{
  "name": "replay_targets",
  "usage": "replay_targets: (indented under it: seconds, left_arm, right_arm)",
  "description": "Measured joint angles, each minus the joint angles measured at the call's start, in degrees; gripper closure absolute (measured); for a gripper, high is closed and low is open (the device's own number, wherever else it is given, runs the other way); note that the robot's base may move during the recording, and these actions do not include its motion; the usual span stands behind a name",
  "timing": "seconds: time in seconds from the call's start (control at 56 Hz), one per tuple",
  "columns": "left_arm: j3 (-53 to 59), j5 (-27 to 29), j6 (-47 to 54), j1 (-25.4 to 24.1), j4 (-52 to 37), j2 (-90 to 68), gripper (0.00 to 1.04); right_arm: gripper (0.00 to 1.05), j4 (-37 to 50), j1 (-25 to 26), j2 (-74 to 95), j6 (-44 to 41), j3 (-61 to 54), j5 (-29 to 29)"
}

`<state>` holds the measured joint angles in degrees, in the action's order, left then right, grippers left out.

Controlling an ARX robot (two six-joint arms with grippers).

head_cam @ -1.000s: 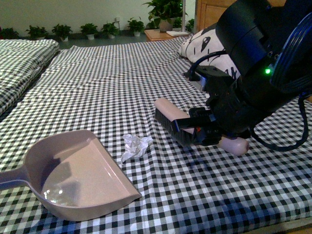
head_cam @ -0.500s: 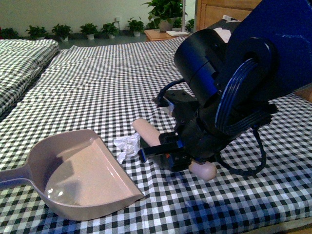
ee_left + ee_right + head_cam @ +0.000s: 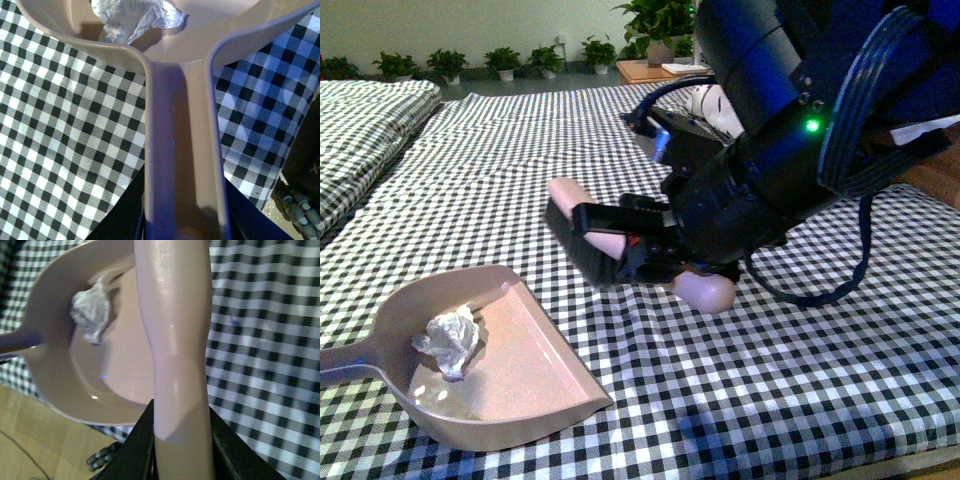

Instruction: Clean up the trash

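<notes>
Dustpan [image 3: 490, 370] on checkered bed [image 3: 520, 170]

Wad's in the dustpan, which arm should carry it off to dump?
Left. Its pincer grips the dustpan handle, wad inside. The right pincer is shut on the brush.

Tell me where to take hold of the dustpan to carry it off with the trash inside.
Grip the dustpan by its long straight handle, coming from behind the bowl, away from its open lip. The handle is narrow enough to clamp; keep it level so the paper wad stays in.
</notes>
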<state>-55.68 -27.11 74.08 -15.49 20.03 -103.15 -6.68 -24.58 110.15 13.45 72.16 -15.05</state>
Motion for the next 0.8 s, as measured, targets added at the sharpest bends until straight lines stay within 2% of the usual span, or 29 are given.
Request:
replay_targets:
  seconds: [0.089,0.25,0.411,0.518,0.679,0.768,0.804]
  left_arm:
    - [0.0,-1.8,-1.2,0.0,-1.9,0.0,0.78]
    - [0.8,-8.5,-6.6,0.0,-7.9,0.9,0.78]
    - [3.1,-13.7,-17.9,0.0,-19.5,4.4,0.78]
    - [3.9,-16.9,-24.4,0.2,-22.7,8.0,0.78]
    - [4.8,-16.3,-30.7,1.5,-25.8,13.7,0.78]
    - [5.0,-12.9,-34.8,2.7,-29.6,16.5,0.78]
    - [5.1,-9.6,-37.8,3.5,-31.5,18.5,0.78]
  right_arm:
    - [0.84,1.0,1.6,-0.1,-1.4,-0.4,2.1]
    - [0.84,3.5,3.9,-2.1,-4.1,-2.2,4.0]
    - [0.84,5.2,6.6,-6.8,-5.9,-3.0,4.5]
    - [0.84,5.8,9.2,-10.7,-6.4,-2.8,4.7]
    - [0.84,7.5,13.0,-15.8,-7.1,-1.7,6.4]
    - [0.84,8.6,14.2,-18.7,-8.0,-1.7,7.6]
    - [0.84,9.3,14.4,-20.2,-8.6,-1.7,8.2]
